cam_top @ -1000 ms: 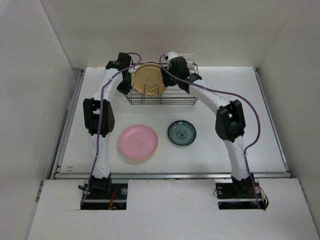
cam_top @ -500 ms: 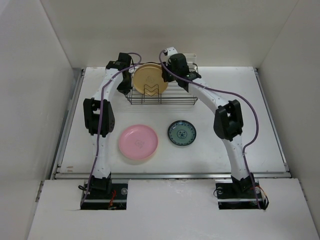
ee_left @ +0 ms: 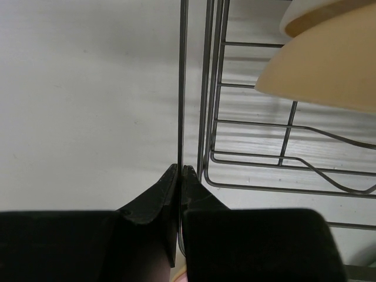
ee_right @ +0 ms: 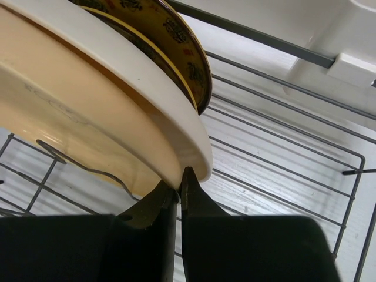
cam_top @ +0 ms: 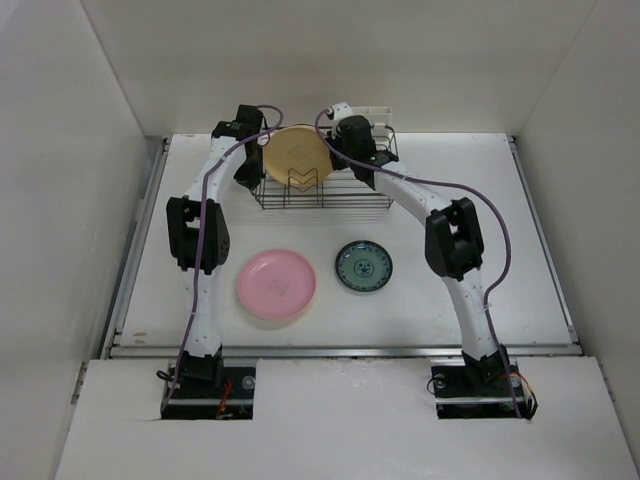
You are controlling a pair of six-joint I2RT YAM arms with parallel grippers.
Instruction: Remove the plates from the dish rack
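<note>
Overhead view looks down from behind; both wrist views sit close on the dish rack.

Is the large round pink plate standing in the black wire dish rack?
No, the pink plate lies flat on the white table, outside the dish rack, beside the teal-patterned plate.

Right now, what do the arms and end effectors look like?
Left arm and right arm: white links, black joint housings, a purple cable looped along each. Left end effector and right end effector: two black fingers tapering to points. Small light markings visible.
</note>
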